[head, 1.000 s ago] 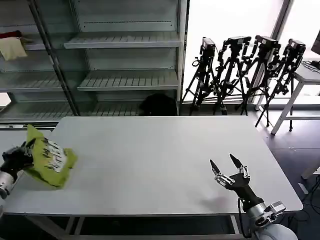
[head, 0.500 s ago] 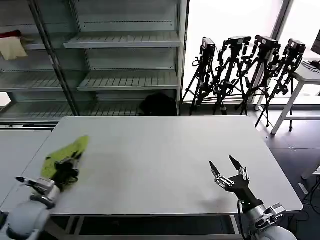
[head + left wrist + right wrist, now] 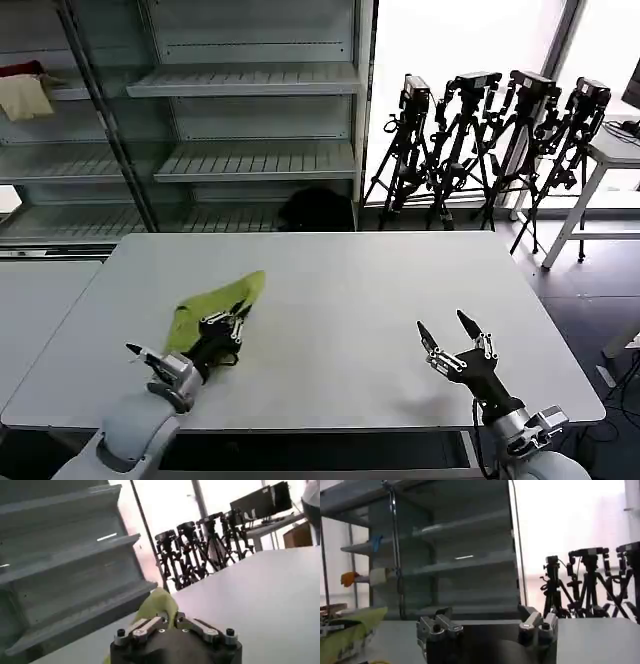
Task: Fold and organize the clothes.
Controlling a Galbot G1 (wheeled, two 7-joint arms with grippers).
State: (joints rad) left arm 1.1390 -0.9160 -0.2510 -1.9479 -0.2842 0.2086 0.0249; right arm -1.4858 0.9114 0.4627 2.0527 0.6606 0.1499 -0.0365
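The lime-green T-shirt (image 3: 215, 301) hangs bunched over the white table (image 3: 330, 290), left of the middle. My left gripper (image 3: 232, 322) is shut on its near edge, and in the left wrist view green cloth (image 3: 157, 605) is pinched between the two fingers. My right gripper (image 3: 447, 331) hovers open over the table's front right, holding nothing. From the right wrist view the T-shirt (image 3: 347, 627) hangs far off to the side, with some dark print showing.
Grey metal shelves (image 3: 230, 120) stand behind the table, with a pale cloth (image 3: 22, 95) on one at the far left. A black bundle (image 3: 318, 208) lies on the floor behind. Camera tripods (image 3: 490, 140) stand at the back right.
My left gripper has carried the T-shirt from the table's left edge rightward toward the middle. The right gripper has stayed in place.
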